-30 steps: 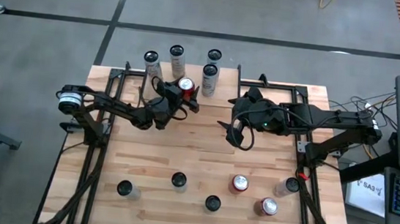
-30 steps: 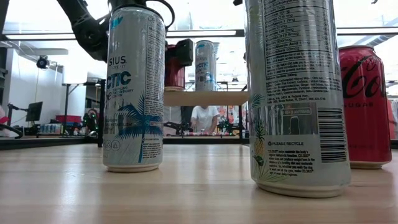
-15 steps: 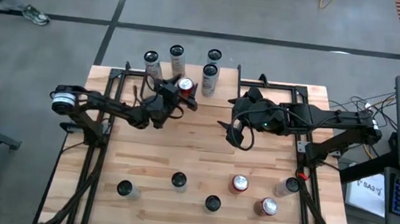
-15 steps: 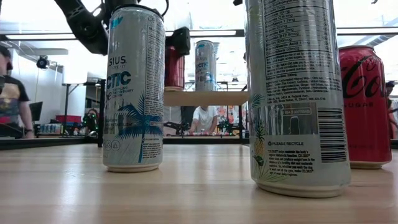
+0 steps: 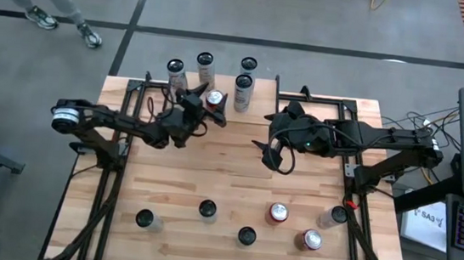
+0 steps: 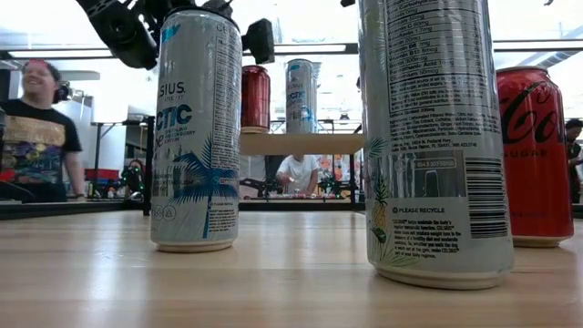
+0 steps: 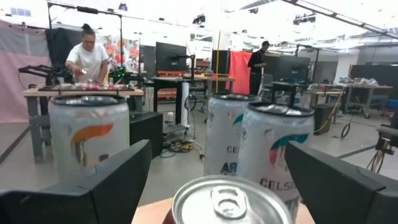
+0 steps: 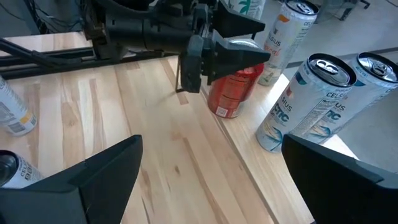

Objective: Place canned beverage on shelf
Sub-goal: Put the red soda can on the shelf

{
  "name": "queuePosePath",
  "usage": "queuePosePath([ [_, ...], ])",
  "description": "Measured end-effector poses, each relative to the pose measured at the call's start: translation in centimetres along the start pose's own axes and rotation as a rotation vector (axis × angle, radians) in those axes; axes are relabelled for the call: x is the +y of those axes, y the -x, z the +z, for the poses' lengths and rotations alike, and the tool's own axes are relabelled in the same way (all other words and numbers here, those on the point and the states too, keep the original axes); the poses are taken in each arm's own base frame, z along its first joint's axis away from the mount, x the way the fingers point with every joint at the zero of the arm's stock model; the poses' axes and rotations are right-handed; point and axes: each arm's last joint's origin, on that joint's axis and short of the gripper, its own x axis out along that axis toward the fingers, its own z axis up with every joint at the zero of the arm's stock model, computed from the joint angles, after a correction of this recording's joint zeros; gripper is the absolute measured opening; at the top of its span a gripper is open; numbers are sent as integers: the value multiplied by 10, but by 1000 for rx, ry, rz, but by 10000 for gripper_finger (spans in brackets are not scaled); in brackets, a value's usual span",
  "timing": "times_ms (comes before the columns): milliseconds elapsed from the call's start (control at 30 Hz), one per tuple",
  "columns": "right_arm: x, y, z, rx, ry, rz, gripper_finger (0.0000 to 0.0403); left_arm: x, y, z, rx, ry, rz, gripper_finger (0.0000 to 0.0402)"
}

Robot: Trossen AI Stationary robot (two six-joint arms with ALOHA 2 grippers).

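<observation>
Now | left gripper (image 5: 209,109) open, jaws either side of red can (image 5: 214,99), not squeezing; likely a release | can upright on shelf (image 6: 301,143) beside pale cans reading "CELSIUS" (image 7: 273,149), so placement looks done | right gripper (image 5: 269,150) open, empty, well apart | near table cans: "ARCTIC" (image 6: 196,128), Coca-Cola (image 6: 536,155)

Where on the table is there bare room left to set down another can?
The widest bare patch is the table's middle band, between the open left gripper and right gripper and the near row of cans. The shelf at the far edge is crowded: the red can stands among four others.
</observation>
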Motion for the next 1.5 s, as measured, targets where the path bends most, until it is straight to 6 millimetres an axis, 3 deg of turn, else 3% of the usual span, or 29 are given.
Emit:
queuePosePath([
  [200, 0, 0, 0, -4, -1, 1, 375, -3, 14, 20, -36, -30, -42, 354],
  [300, 0, 0, 0, -4, 0, 1, 375, -11, 34, 36, -41, -105, -135, 354],
  [400, 0, 0, 0, -4, 2, 1, 375, -17, 59, 44, 9, -296, -293, 344],
  [500, 0, 0, 0, -3, 15, 1, 375, -12, 81, 38, 159, -476, -506, 312],
  [600, 0, 0, 0, -3, 20, 1, 375, 2, 91, 30, 334, -497, -714, 257],
  [867, 0, 0, 1, -6, 35, 1, 375, 20, 61, 18, 411, -470, -558, 19],
  [1100, 0, 0, 1, -6, 36, 1, 375, 26, 29, 1, 480, -472, -438, 5],
  [1367, 0, 0, 1, -6, 42, 1, 375, 17, 0, 0, 484, -521, -391, 1],
  [1500, 0, 0, 2, -21, 34, 4, 375, 12, -3, 3, 479, -537, -399, 0],
])
